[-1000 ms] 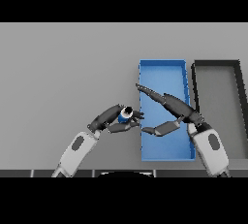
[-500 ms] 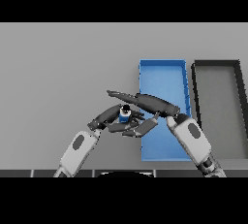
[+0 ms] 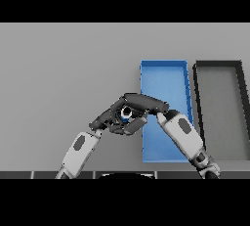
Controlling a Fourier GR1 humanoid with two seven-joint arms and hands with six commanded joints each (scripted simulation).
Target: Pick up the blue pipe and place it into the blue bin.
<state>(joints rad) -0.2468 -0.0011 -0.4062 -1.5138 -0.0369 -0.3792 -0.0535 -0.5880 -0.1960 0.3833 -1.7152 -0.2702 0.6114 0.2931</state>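
On the plain grey table point(image 3: 58, 73), the left hand point(image 3: 106, 120) curls round the blue pipe point(image 3: 125, 114), just left of the blue bin point(image 3: 163, 76). The right hand point(image 3: 144, 103) closes around the pipe from the right. A dark bin point(image 3: 217, 66) stands rightmost.

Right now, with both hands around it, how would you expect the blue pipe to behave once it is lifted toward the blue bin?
The blue pipe looks short and rigid, so it should not flex. It seems small against the left hand and right hand, so probably light. Its round open end suggests it could roll if released on the table rather than in the blue bin.
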